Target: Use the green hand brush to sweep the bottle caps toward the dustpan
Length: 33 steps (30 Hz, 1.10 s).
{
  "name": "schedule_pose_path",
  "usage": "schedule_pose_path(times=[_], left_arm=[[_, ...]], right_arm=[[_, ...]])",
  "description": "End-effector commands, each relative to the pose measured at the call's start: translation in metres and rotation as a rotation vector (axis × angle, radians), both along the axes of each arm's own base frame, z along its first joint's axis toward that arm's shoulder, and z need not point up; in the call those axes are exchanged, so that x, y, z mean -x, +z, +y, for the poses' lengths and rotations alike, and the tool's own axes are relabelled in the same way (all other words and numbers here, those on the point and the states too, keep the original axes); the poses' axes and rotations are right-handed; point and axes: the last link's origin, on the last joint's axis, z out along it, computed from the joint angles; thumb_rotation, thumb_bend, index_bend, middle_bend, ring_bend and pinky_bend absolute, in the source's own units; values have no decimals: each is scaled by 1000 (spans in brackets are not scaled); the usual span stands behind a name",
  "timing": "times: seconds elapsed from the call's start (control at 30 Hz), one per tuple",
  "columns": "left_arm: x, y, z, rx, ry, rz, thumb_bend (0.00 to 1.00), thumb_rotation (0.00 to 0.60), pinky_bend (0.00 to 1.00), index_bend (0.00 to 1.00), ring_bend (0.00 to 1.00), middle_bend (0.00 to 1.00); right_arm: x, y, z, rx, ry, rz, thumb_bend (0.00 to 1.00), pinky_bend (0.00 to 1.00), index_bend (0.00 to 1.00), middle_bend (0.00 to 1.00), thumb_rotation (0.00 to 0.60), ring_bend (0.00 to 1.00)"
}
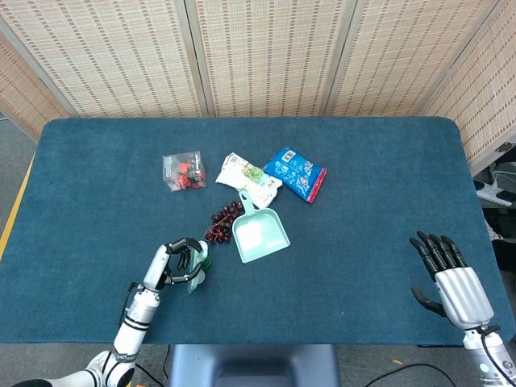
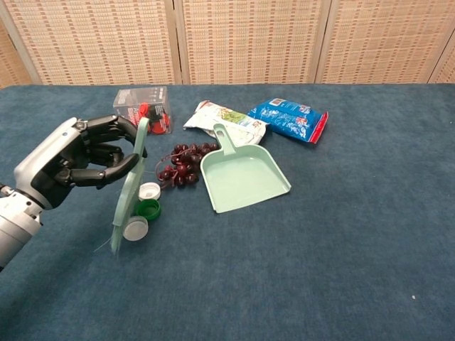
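From the head view we look steeply down on most of the blue table (image 1: 379, 201), far screens along the top, both far corners included. From the chest view we sit lower and nearer, facing across the table (image 2: 341, 234) toward the screens. Both views share the dustpan (image 1: 260, 235) (image 2: 245, 177) and its surroundings.

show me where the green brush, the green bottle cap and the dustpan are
green brush (image 2: 128, 201), chest view, on the blade.
green bottle cap (image 2: 148, 209), chest view, on its rim.
dustpan (image 2: 245, 179), chest view, on the pan floor.
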Motion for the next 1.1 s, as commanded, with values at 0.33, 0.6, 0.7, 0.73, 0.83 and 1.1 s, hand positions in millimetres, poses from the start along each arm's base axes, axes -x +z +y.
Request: schedule_pose_path(times=[0.33,0.6,0.7,0.73,0.83,1.1], left_arm=[[-24,4,-2,-58,-85,-15,771,600,841,751,765,904],[4,26,8,-97,-26,57,771,600,841,751,764,905],[16,21,7,-71,10,81,770,600,841,751,764,906],[20,18,7,-63,18,91,770,600,841,751,764,906],[23,10,4,-38,20,100,770,600,841,751,764,906],[9,-8,-3,-7,-36,99,771,600,841,751,764,906]], right_arm=[[0,3,2,7,3,-5,243,0,0,0,600,0],[-1,3,3,5,8,-7,243,0,0,0,600,0],[-2,2,3,2,9,-5,243,0,0,0,600,0],[-2,2,4,2,11,-5,243,0,0,0,600,0],[-2,1,4,1,12,-5,243,0,0,0,600,0],[-2,3,4,9,9,-6,243,0,0,0,600,0]])
